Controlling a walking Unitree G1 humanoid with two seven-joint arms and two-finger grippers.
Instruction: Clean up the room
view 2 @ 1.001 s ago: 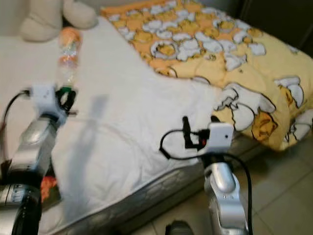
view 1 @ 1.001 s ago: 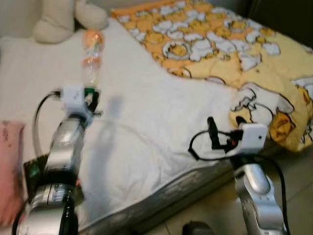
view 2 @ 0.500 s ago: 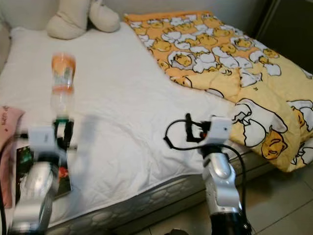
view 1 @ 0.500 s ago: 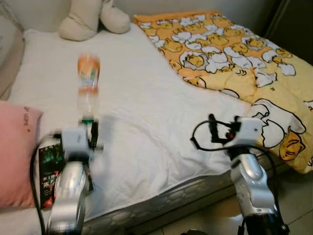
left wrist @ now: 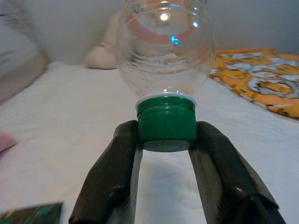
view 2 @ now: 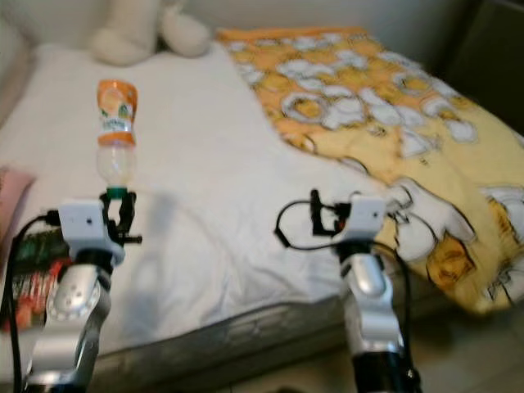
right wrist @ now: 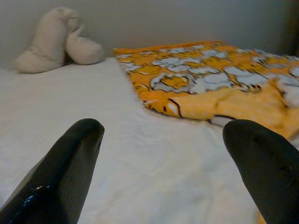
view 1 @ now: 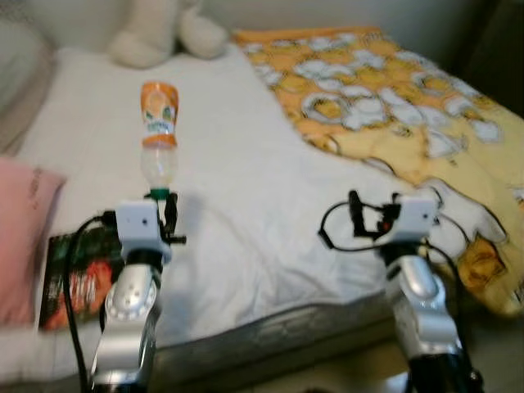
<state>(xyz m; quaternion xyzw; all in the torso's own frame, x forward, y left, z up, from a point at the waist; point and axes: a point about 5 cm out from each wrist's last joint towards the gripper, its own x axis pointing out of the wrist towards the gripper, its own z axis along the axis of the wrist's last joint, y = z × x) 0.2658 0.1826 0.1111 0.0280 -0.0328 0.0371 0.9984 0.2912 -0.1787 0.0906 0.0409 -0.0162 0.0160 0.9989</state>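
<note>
A clear plastic bottle (view 1: 158,131) with an orange label and a green cap (view 1: 158,194) points away from me over the white sheet (view 1: 246,188) of the bed. My left gripper (view 1: 164,214) is shut on the cap. In the left wrist view the cap (left wrist: 167,123) sits pinched between the two black fingers (left wrist: 117,163). The bottle is held up clear of the sheet. My right gripper (view 1: 372,213) hovers open over the bed's near edge, with nothing between its fingers (right wrist: 65,172).
A pink pillow (view 1: 20,237) and a dark magazine (view 1: 78,278) lie at the bed's left edge beside my left arm. A cream plush toy (view 1: 164,33) sits at the head. A yellow patterned duvet (view 1: 393,90) covers the right side. Floor shows at the lower right.
The whole picture has shifted, so the camera moved. My left gripper stays shut on the bottle's cap and the right gripper stays open.
</note>
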